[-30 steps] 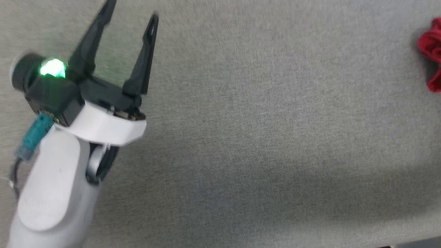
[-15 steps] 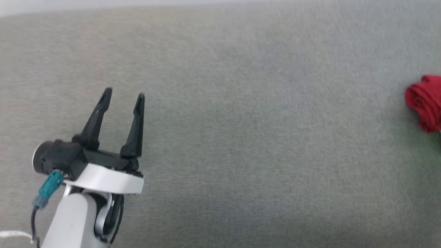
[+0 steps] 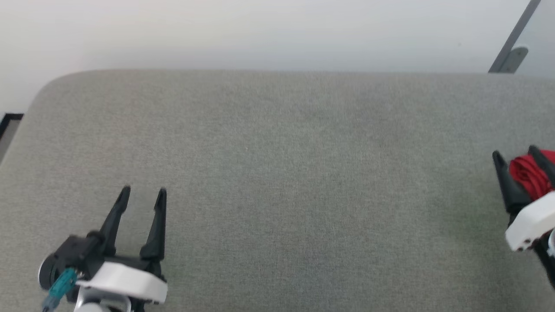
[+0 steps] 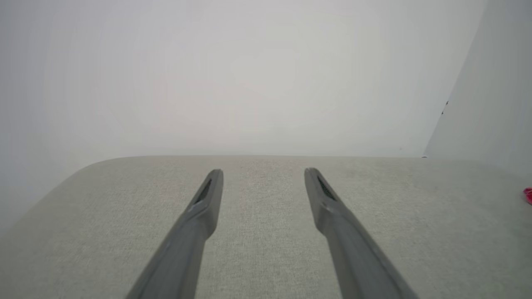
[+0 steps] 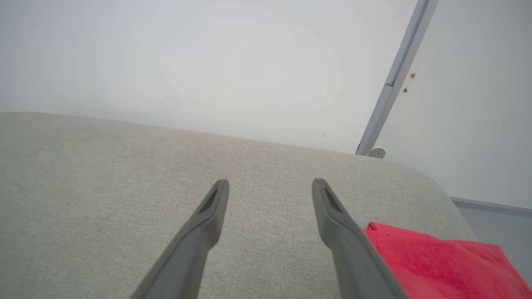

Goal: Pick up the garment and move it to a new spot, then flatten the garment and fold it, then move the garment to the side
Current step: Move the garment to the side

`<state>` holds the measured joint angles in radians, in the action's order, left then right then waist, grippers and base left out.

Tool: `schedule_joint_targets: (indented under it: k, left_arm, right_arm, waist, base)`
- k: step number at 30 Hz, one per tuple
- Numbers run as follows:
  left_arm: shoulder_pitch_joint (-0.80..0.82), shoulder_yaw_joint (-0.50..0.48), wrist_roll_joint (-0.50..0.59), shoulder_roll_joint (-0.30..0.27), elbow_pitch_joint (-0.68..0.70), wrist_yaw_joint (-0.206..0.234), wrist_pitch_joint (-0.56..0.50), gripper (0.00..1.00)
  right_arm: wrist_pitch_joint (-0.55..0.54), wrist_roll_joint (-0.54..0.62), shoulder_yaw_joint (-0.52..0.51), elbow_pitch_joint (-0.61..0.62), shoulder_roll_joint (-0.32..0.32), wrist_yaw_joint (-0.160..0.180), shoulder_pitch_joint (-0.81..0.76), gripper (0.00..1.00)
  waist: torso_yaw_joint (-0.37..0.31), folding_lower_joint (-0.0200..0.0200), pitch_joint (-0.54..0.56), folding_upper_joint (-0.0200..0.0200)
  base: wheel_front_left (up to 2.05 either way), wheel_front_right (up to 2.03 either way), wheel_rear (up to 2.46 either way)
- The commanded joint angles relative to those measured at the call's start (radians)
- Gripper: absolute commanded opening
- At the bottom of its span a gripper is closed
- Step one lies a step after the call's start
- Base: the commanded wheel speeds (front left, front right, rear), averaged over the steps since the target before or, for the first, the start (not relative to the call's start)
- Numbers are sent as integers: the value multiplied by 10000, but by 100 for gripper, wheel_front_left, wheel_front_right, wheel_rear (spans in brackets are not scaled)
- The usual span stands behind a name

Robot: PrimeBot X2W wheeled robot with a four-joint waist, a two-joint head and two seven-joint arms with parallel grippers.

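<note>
Left gripper (image 3: 143, 190) is raised above the near-left of the grey fabric bench (image 3: 277, 173). Its jaws are spread with nothing between them, and the left wrist view (image 4: 262, 172) confirms this. It is well apart from the cloth, so low risk there.

Right gripper (image 3: 514, 152) is at the far right of the head view, jaws also spread and holding nothing. The right wrist view (image 5: 270, 182) shows only bare bench between its fingers.

The red garment (image 3: 529, 175) lies on the bench at its right end, near the rounded corner. In the head view it sits behind the right fingers. In the right wrist view (image 5: 436, 265) it lies just beside the outer finger, not inside the jaws. I can't tell whether they touch.

This layout fits the cloth waiting at the end of the bench for a pick. It equally fits the cloth parked at the side after folding.

Risks:
- A sideways sweep of the right arm could snag the cloth on the outer finger and drag it off the corner.
- The head view cuts the garment off at the frame edge, so its shape and extent are poorly seen and any aim would be rough.
- The bench cover is soft, so a low fingertip could pinch the upholstery along with the cloth.
</note>
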<state>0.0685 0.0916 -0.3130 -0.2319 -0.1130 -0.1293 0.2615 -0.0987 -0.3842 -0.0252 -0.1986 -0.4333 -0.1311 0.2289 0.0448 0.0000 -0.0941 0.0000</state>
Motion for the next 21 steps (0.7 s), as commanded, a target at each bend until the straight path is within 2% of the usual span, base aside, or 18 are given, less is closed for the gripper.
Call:
schedule_joint_targets:
  k: [1,11,21]
  left_arm:
    - [-326,-141,-86,-8,-59,-18,45,100]
    - [-1391,-520,-301,79,-314,-18,45,100]
    - [-2275,-1098,-213,23,76,-18,45,100]
  right_arm:
    - [322,85,1,163,179,7,-344,100]
    - [1836,-35,-7,976,724,6,-1684,100]
    - [2244,-84,-574,1693,1155,6,-2870,100]
  waist:
    - [113,0,365,0]
    - [198,0,1035,0]
    - [111,0,1272,0]
  base:
    - [0,0,0]
    - [0,0,0]
    - [0,0,0]
